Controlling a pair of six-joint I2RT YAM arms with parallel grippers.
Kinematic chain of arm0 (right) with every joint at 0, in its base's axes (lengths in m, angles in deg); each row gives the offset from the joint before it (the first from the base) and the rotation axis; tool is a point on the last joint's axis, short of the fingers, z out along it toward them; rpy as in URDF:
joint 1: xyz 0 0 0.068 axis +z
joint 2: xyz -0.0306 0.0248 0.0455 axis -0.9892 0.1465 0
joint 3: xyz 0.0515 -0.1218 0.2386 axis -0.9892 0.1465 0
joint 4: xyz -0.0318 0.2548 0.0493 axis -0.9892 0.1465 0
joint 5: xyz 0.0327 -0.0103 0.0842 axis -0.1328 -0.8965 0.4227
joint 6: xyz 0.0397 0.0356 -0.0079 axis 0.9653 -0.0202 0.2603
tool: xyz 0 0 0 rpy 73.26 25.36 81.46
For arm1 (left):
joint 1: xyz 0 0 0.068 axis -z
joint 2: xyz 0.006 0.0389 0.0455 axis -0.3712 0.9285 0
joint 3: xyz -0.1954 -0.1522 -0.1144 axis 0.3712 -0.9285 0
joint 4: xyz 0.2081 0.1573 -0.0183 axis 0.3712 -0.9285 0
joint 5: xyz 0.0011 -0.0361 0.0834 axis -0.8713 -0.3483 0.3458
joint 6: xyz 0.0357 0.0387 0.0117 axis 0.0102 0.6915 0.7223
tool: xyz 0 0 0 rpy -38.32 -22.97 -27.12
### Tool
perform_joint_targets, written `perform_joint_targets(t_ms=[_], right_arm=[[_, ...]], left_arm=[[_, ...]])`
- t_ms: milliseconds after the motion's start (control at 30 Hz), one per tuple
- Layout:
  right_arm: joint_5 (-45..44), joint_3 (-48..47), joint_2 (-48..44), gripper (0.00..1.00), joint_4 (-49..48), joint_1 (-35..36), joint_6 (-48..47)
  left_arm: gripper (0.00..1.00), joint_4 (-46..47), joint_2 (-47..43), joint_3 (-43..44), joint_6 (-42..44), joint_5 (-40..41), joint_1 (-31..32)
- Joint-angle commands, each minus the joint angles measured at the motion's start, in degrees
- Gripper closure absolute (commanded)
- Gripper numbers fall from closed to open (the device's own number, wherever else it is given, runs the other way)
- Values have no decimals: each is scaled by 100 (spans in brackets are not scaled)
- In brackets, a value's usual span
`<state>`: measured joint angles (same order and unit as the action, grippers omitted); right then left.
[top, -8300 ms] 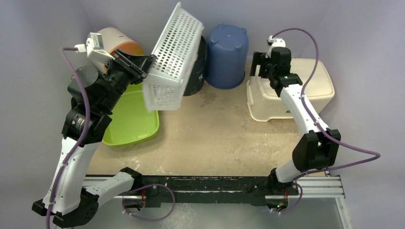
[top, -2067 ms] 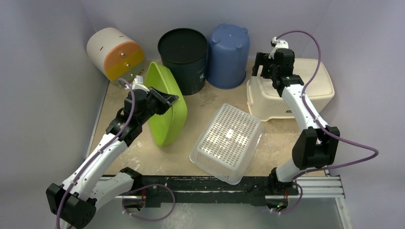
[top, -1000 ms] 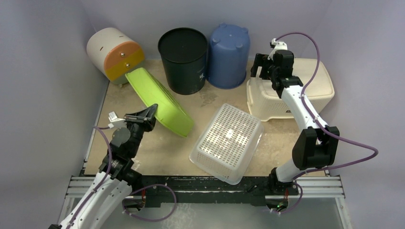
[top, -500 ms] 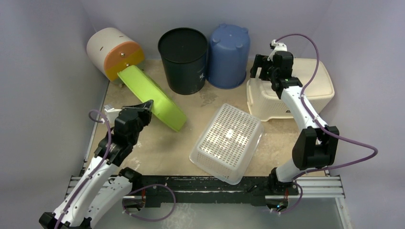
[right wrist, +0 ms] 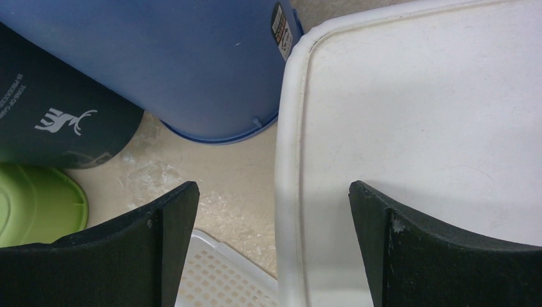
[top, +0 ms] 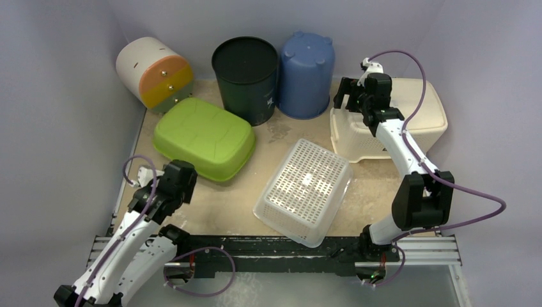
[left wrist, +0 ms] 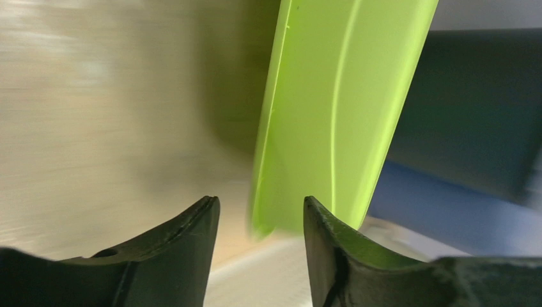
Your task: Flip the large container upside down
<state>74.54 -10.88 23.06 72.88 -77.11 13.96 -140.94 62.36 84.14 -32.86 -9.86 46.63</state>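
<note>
- Your left fingers (left wrist: 185, 236) are spread apart and hold nothing; they have pulled back from the green tub (top: 204, 137), whose rim now shows just beyond the fingertips, roughly in line with the gap.
- Half a second ago that tub leaned on its edge against those fingers; now it is still tipping over, bottom up but not yet flat on the worktop (top: 300, 128); the flip looks nearly done to me, so you likely only need to retreat.
- Your right fingers (right wrist: 172, 230) are spread wide, empty and unmoved; the cream bin (right wrist: 415, 128) lies beneath them, with the blue bucket (right wrist: 160, 57) ahead.
</note>
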Motion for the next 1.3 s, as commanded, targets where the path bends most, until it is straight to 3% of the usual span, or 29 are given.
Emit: perform_joint_targets(t_ms=[0,300,533,700,900,1067,1267], right_arm=[[162,79,-234,11,-83,-13,118],[370,109,-290,11,-149,-16,98],[399,-234,-194,7,196,80,-252],[13,-628,-135,0,414,872,-544],[120,-1195,155,0,554,1813,-502],[206,-1374,318,0,410,2192,-600],[281,-1452,492,0,333,2508,-519]], left_arm=[[45,-1942,273,-86,268,-92,-23],[40,-1508,1143,486,987,194,-18],[37,-1055,1999,1789,2691,870,-23],[36,223,2669,2399,4523,1121,-12],[34,1536,3275,2456,5739,1141,-6],[33,2368,3507,2262,6187,654,-14],[32,2427,3734,2303,6109,723,-14]])
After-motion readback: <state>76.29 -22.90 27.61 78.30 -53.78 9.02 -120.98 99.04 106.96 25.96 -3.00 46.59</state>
